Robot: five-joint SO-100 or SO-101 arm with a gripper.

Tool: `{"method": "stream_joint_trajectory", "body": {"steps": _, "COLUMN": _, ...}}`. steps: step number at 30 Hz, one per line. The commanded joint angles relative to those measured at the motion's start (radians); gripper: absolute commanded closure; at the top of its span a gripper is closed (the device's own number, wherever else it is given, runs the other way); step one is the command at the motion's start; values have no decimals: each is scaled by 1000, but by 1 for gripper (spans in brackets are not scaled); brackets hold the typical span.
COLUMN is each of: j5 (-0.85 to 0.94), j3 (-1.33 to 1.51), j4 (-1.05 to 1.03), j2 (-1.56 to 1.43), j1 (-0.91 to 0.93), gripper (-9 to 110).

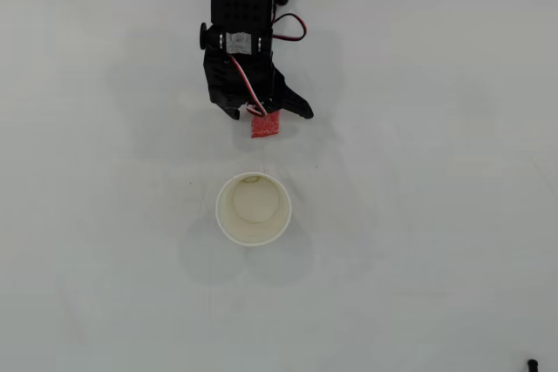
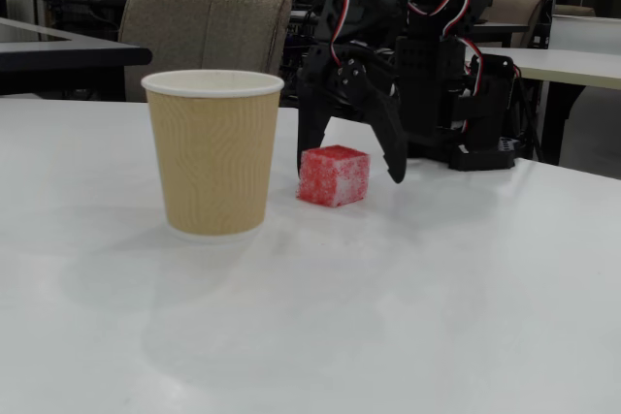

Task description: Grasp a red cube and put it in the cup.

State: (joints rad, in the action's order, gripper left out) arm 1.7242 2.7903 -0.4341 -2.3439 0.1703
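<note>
Straddling the red cube (image 2: 333, 175) on the table (image 2: 437, 288) with gripper (image 2: 349, 170) fingers spread wide, not yet pinching; standing just beside, upright, mouth open for the drop: the cup (image 2: 213, 152).

- My desk (image 1: 436, 215) is a plain white surface, bare across most of the overhead view; soft shadows show on it around the things.
- The cup (image 1: 253, 208) stands upright on the desk near the middle of the overhead view, mouth open and showing a cream inside. In the fixed view the cup (image 2: 213, 150) has a tan ribbed wall and a white rim.
- The red cube (image 1: 266, 125) lies flat on the desk, near the cup but apart from it. In the fixed view the red cube (image 2: 333, 175) sits just right of the cup.
</note>
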Motion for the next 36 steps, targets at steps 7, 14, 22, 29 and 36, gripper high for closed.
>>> {"method": "stream_joint_trajectory", "body": {"steps": 7, "j5": -15, "j3": -40, "j4": 48, "j2": 6, "j1": -5, "gripper": 58}}
{"method": "stream_joint_trajectory", "body": {"steps": 14, "j5": -15, "j3": -41, "j4": 54, "j2": 6, "j1": 0, "gripper": 74}}
{"method": "stream_joint_trajectory", "body": {"steps": 22, "j5": -15, "j3": -44, "j4": 60, "j2": -2, "j1": 6, "gripper": 92}}
{"method": "stream_joint_trajectory", "body": {"steps": 29, "j5": -28, "j3": -38, "j4": 52, "j2": -66, "j1": 11, "gripper": 93}}
{"method": "stream_joint_trajectory", "body": {"steps": 36, "j5": -209, "j3": -51, "j4": 58, "j2": -249, "j1": -20, "gripper": 94}}
